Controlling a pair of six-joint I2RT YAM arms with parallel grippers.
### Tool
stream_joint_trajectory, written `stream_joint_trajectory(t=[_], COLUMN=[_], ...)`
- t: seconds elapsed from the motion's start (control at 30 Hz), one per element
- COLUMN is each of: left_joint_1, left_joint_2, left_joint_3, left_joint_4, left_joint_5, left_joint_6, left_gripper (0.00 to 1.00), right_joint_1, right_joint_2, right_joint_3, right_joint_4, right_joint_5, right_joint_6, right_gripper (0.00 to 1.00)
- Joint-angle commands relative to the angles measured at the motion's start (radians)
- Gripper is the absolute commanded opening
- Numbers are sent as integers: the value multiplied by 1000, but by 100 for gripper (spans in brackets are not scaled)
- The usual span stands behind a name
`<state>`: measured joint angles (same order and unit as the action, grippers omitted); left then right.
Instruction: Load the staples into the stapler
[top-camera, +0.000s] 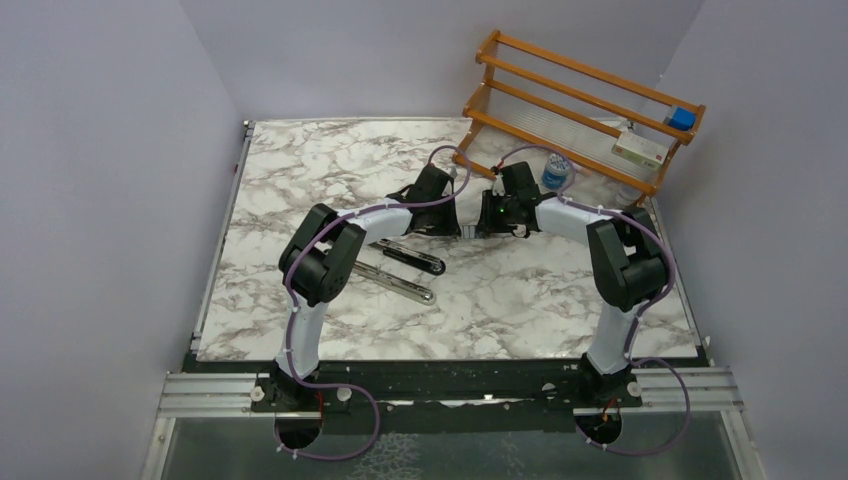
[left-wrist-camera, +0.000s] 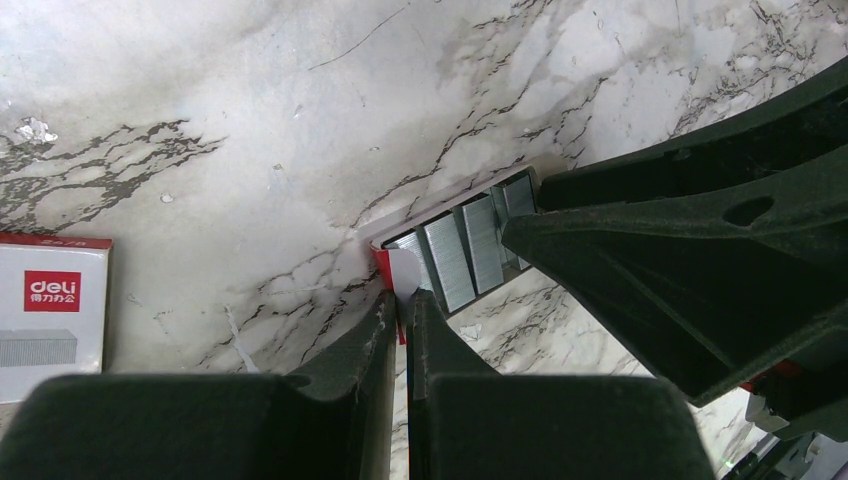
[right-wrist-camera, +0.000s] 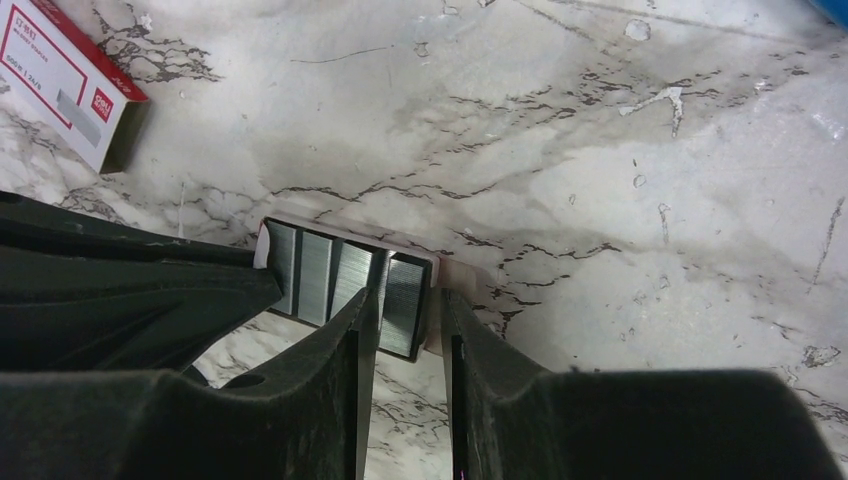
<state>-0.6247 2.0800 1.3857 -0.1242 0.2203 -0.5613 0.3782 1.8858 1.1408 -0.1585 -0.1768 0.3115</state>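
The stapler (top-camera: 415, 259) lies opened flat on the marble table (top-camera: 320, 160). Its black top and silver channel are spread side by side (the channel is nearer the arm bases). Beyond the stapler and a little to its right, the two arms meet tip to tip. There the staples (left-wrist-camera: 462, 252) sit in their open tray on the table, several silver-grey strips packed side by side.

The left end effector (left-wrist-camera: 402, 300) is pinched almost fully closed on the red-and-white flap at the tray end nearer the stapler. The right end effector (right-wrist-camera: 405, 300) is at the end farther from the stapler. It stands part-way open, its fingers (right-wrist-camera: 345, 340) astride the last strip (whether they press on it does not show).

The box sleeve (left-wrist-camera: 48, 312), white-faced with a red label, lies flat on the table, apart from the tray. The arms hide it from above, so where it lies relative to the stapler cannot be told. A wooden rack (top-camera: 575, 95) stands well beyond the stapler, to its right.
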Motion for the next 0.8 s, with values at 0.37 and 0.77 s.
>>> stream_joint_trajectory(t=[0.37, 0.77], left_joint_1=[-1, -1], left_joint_2=[15, 19], left_joint_3=[16, 18], left_joint_4=[-35, -34], left_joint_5=[10, 11], left_joint_6=[5, 3], left_gripper=[0, 0], right_joint_1=[10, 25], right_joint_2=[47, 70], right_joint_3=[46, 68], right_joint_4=[-80, -141], right_joint_5=[29, 108], right_joint_6=[-41, -63], right_gripper=[38, 29])
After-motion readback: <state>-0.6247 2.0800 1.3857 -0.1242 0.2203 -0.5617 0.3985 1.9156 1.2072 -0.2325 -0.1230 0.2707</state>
